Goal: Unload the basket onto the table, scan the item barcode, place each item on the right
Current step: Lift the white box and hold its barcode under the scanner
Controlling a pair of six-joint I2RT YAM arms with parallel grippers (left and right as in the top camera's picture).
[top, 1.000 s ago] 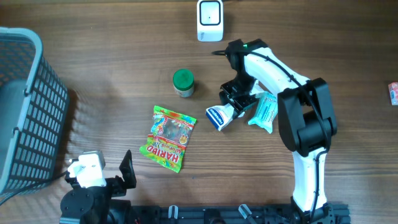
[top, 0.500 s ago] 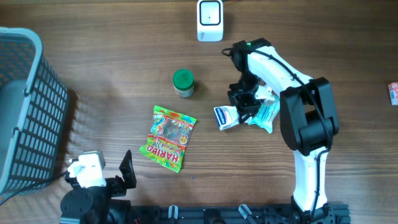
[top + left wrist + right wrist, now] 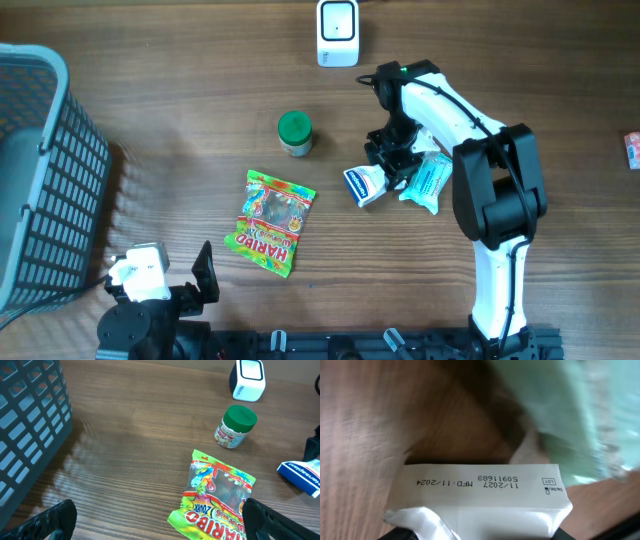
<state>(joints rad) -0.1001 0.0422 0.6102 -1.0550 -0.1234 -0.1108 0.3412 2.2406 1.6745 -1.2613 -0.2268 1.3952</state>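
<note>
A brown wooden table (image 3: 150, 100) with dark grain ran under everything. Right of its centre lay the small white and blue box (image 3: 360, 187), tilted, with its blue-printed face up. My right gripper (image 3: 393, 160) was clamped on the end of it nearer my arm, the jaws drawn partly in around it. In the right wrist view the box's white side filled the lower frame, with a lot mark and dates printed along it.

Just beside the box, under my right arm, was a crinkled teal plastic packet (image 3: 428, 180), blurred in the wrist view. Farther left stood a small upright jar with a green lid (image 3: 295, 132), the lid on; I could not tell what it held. Nearer me lay a flat, bright green and red gummy-sweet bag (image 3: 269, 221).

A white rounded scanner (image 3: 338, 33) sat at the far edge, well apart from the box. A grey plastic mesh basket (image 3: 60, 150) stood at the far left, only its wall and grey floor showing. A small pink packet (image 3: 632, 149) was cut off at the right edge.

My left gripper (image 3: 157, 520) hung raised at the near left, its fingers spread wide and holding nothing.
</note>
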